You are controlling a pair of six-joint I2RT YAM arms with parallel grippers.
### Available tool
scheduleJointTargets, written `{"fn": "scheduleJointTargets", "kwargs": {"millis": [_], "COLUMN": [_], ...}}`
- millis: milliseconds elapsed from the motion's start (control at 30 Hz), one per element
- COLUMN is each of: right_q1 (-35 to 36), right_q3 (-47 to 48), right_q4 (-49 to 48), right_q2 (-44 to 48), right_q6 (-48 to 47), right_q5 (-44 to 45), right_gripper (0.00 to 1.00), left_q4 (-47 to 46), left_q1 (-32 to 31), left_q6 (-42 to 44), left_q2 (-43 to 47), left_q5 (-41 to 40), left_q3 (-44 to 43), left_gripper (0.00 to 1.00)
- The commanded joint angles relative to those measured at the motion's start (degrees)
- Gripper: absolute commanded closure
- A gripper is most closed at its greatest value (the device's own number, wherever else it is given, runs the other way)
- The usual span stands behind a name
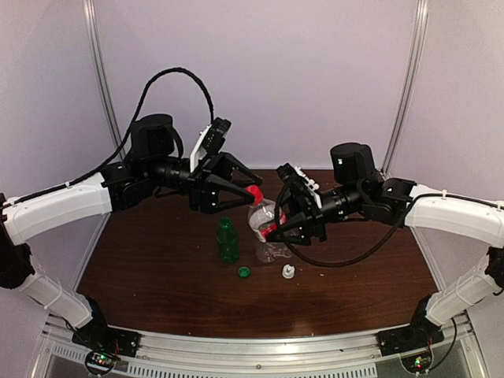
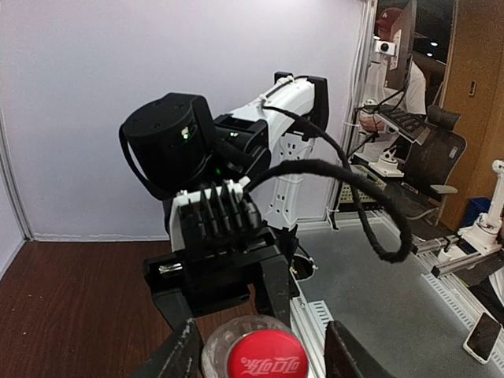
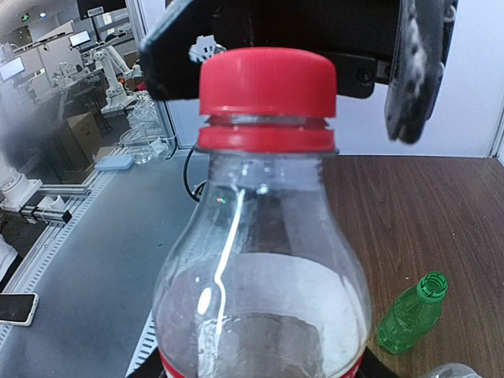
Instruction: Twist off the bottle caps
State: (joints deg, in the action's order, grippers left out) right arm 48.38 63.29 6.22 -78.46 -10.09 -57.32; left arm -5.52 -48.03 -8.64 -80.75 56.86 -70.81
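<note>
My right gripper [image 1: 277, 226] is shut on the short clear bottle [image 3: 260, 268] with a red label and holds it tilted above the table. Its red cap [image 3: 266, 83] sits on the neck. My left gripper [image 2: 264, 356] straddles that red cap [image 2: 266, 360] from the side, open, with a small gap between each finger [image 2: 358, 354] and the cap. The green bottle [image 1: 227, 241] stands uncapped on the table, with the green cap [image 1: 244, 272] lying in front of it. The white cap [image 1: 288, 272] lies to its right, near the taller clear bottle [image 1: 272, 251].
The brown table [image 1: 142, 268] has a metal rail along its near edge. White walls close in the back and sides. The green bottle [image 3: 411, 313] stands just below and beside the held bottle. A black cable [image 2: 370, 205] loops off the right arm.
</note>
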Motion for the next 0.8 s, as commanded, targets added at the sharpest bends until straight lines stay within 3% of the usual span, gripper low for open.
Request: {"fn": "scheduleJointTargets", "kwargs": {"millis": [0,267,500,633,767], "right_q1": [-0.39,-0.55,-0.8,-0.74,-0.55], "right_q3": [1.62,1.16,0.8,0.63,0.28], "right_q4": [-1.12,-1.26,-1.06,-1.36,-2.01], "right_q2": [0.18,0.4,1.31,1.72,1.49], "right_q6": [0.8,0.91,0.96,1.32,1.41], "right_q5": [-2.7,-0.74,8.2,15.51,26.21], "right_gripper": [0.51,0.52,0.55,0.56,0.58], "left_q4": [-2.16,-4.6,-6.11,-6.32,-4.08], "left_q1": [0.31,0.31,0.31,0.1,-1.2], "left_q6": [-0.27,-2.42,-5.36,-7.49,-13.65], "left_q2": [-1.07,-0.78,0.17,0.92,0.84], "left_q5": [3.12,3.05,-2.7,-10.22,-26.68], "left_q3": [-0.4,0.35,0.89,1.53,0.56], "left_gripper": [0.48,0.65,0.91,0.94,0.92]}}
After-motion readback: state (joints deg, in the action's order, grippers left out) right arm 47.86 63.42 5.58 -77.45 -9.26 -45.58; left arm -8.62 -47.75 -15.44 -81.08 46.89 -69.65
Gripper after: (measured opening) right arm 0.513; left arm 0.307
